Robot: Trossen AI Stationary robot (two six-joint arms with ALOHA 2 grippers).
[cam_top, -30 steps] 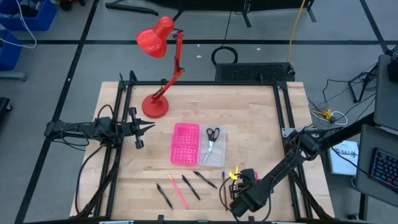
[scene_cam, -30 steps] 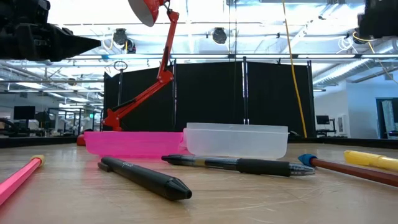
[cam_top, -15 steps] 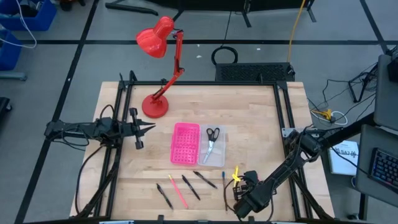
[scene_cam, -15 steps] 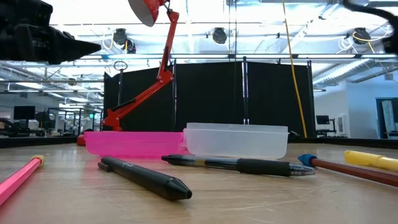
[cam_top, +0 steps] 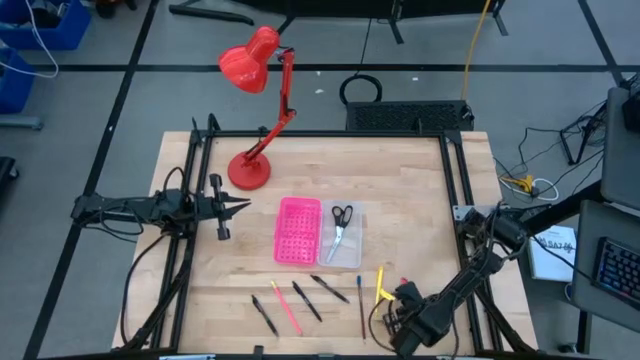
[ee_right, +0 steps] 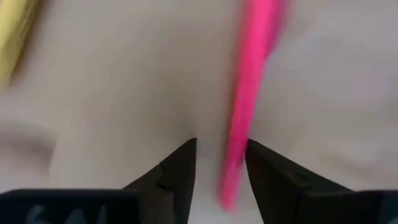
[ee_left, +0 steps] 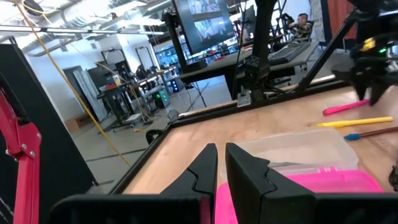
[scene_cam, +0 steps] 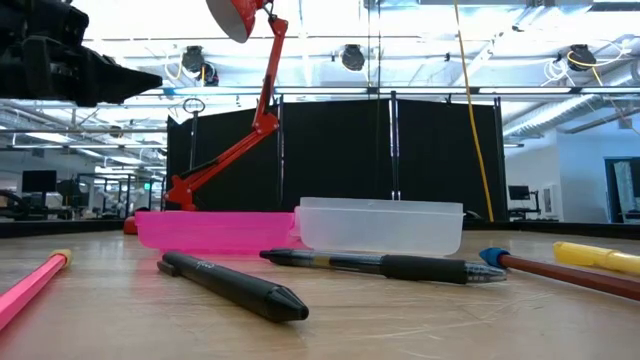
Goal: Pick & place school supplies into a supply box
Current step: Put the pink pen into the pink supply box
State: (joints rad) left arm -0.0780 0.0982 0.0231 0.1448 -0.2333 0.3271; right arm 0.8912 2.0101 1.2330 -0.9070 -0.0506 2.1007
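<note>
Right gripper [ee_right: 217,163] low over the table near the supply box [cam_top: 318,232], fingers slightly apart astride a pink pen [ee_right: 249,99], yellow pencil [cam_top: 380,284] beside it, scissors [cam_top: 340,222] inside the box, left gripper [cam_top: 240,205] waiting beside the box, fingers nearly together.

In the high view, the left arm stretched level from the left edge of the frame toward the middle, its left claw [cam_top: 240,206] pointing right with the two fingers drawn close together, only a thin slit between them. The right arm ran from the right edge down to the lower right, bent at the elbow, wrist turned downward. The right claw [ee_right: 217,163] hung low over the counter, fingers parted a little.
</note>
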